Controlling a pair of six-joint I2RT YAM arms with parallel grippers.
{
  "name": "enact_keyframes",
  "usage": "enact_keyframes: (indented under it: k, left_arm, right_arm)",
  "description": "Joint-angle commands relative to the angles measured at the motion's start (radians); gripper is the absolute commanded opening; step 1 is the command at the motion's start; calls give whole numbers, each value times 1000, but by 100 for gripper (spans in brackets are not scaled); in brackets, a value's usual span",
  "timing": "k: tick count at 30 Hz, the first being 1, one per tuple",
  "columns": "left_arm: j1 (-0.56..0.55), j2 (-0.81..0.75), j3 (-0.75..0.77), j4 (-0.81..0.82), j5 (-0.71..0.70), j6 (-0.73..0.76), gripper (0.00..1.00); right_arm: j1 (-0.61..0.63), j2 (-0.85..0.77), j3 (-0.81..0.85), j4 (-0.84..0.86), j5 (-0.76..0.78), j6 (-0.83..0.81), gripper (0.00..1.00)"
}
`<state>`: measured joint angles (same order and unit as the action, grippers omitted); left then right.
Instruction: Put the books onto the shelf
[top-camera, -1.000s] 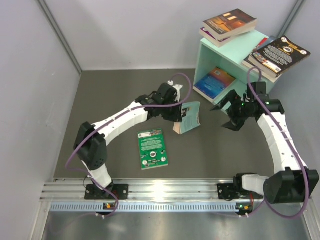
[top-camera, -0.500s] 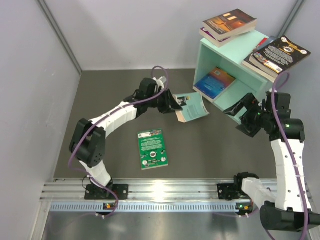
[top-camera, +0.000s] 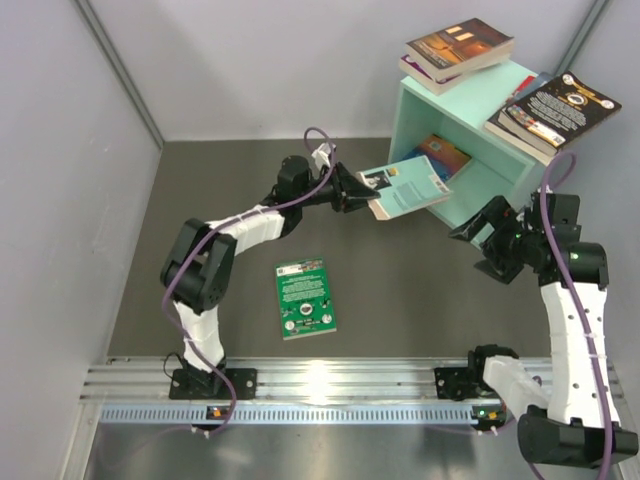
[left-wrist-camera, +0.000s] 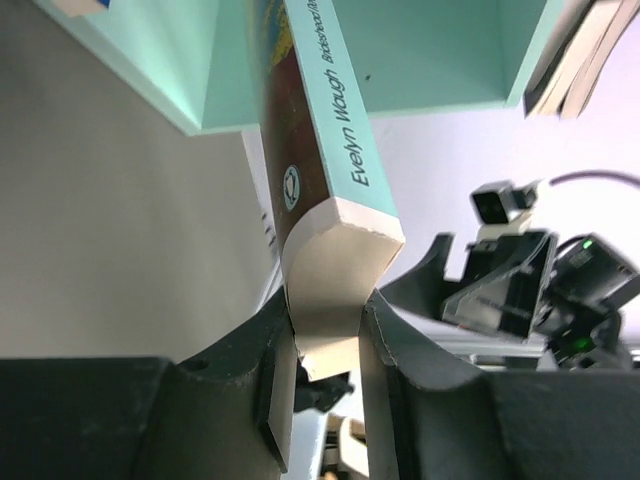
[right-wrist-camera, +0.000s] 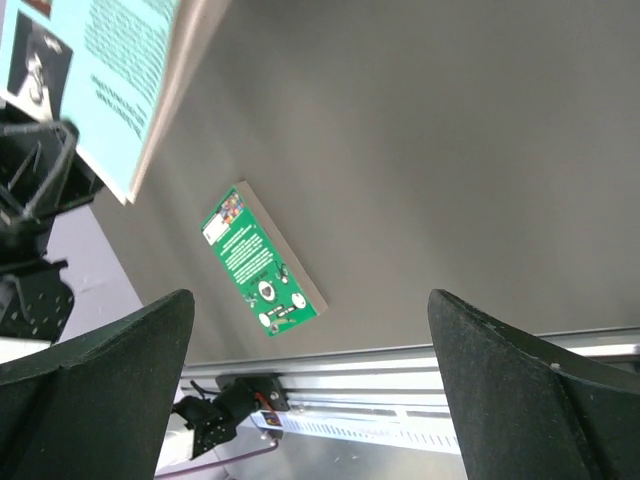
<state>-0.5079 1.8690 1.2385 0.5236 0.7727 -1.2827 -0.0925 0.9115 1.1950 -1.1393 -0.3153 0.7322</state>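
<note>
Dark grey counter (top-camera: 200, 200) fills the floor of a pale-walled booth, with a metal rail (top-camera: 320, 380) along the bottom of the overhead frame. Most of the left and centre of the counter is bare, so I have open room there. The crowded part is the upper right, where the shelf (top-camera: 412, 118) sits in the corner against the walls.

My left tool (top-camera: 366, 200) is stretched out toward the shelf and partly closed on a pale teal book (top-camera: 410, 187). From the left wrist, its fingers (left-wrist-camera: 275, 390) pinch the page edge at one corner of that book (left-wrist-camera: 330, 120), and the pages bow between them. The spine reads "Evelyn Waugh". The book hangs clear of the counter, tilted, with its far end at the lower left lip of the shelf's open face. I cannot tell whether it has passed the lip.

My right tool (top-camera: 482, 250) hovers just below the shelf's open face, spread wide and holding nothing. Its wrist view (right-wrist-camera: 310, 300) looks down on the counter.

A blue and orange book (top-camera: 447, 153) lies inside the shelf. A brown book (top-camera: 462, 42) lies on the shelf's top, overhanging it, and a black book (top-camera: 560, 108) leans at its right edge. A green book (top-camera: 305, 298) lies flat at centre frame, well apart from both arms.
</note>
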Motion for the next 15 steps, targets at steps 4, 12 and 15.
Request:
enact_keyframes:
  k: [4,12,15]
  left_arm:
    - [-6,191,150,421,-44,-240,0]
    - [-44,442,323,409,-297,-346,0]
    - [-61,522,487,259,-322,-310,0]
  right_arm:
    - [-24,-37,-29,-17,-2,-17,100]
    - [-38,-63,-38,-43,5,-25,100]
    - [-44,-75,-44,-53,10,-31,100]
